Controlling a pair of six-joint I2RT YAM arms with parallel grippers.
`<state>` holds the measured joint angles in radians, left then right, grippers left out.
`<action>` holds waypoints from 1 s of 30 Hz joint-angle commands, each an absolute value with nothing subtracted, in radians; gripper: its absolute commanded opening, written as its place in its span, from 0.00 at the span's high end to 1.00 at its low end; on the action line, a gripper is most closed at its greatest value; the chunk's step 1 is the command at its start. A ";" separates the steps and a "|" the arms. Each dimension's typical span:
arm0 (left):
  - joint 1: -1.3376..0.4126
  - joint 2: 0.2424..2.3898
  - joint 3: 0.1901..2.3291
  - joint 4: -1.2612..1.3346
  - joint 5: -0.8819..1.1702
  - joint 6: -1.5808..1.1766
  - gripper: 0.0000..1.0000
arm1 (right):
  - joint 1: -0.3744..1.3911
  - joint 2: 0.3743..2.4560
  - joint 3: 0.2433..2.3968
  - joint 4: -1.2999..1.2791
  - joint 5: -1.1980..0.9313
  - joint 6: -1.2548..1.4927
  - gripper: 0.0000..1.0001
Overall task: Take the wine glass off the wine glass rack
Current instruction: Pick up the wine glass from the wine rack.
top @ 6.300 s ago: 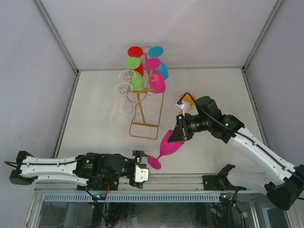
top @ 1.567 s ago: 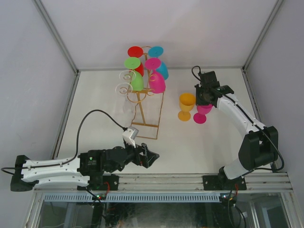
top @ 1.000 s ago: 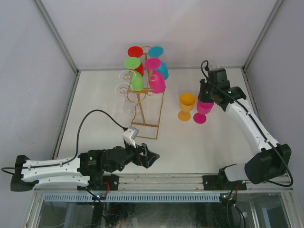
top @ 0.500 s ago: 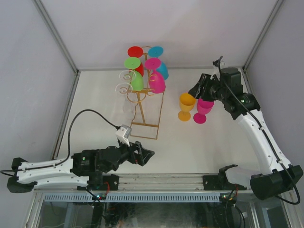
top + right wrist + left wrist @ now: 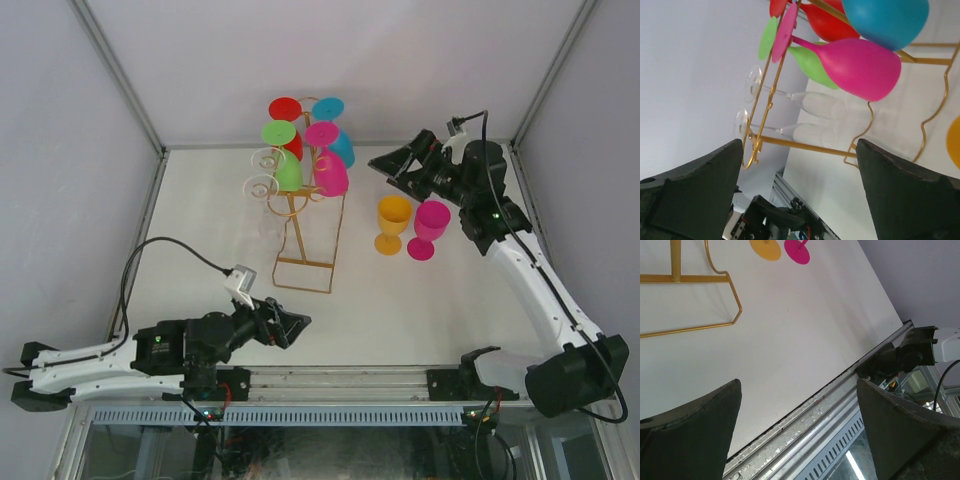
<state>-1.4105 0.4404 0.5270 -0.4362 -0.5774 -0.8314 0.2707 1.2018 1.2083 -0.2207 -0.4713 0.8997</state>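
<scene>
The gold wire wine glass rack (image 5: 304,222) stands at the back middle of the table. Several wine glasses hang on it upside down: red (image 5: 286,112), blue (image 5: 335,135), green (image 5: 284,155), pink (image 5: 328,165) and clear ones (image 5: 263,187). A second pink wine glass (image 5: 431,226) stands upright on the table beside a yellow one (image 5: 392,222). My right gripper (image 5: 385,168) is open and empty, raised behind these two and pointing at the rack (image 5: 805,145). My left gripper (image 5: 292,328) is open and empty near the front edge.
The left wrist view shows the rack's loop base (image 5: 695,305), the feet of the yellow (image 5: 765,249) and pink (image 5: 797,251) glasses and the table's front rail (image 5: 840,405). Grey walls close in the table on three sides.
My right gripper opened, let go of the pink glass next to the yellow one, and lifted away towards the rack. The left arm drew back to the left.
</scene>
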 commanded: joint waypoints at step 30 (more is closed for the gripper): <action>-1.405 0.467 0.539 -0.452 -0.576 -0.823 0.00 | 0.441 1.672 1.664 -0.129 -0.209 1.129 0.25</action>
<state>-1.4105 0.4824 0.5236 -0.4603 -0.5697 -0.8356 0.4271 1.6646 1.5803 -0.1032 -0.2104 1.1667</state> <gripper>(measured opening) 0.998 0.798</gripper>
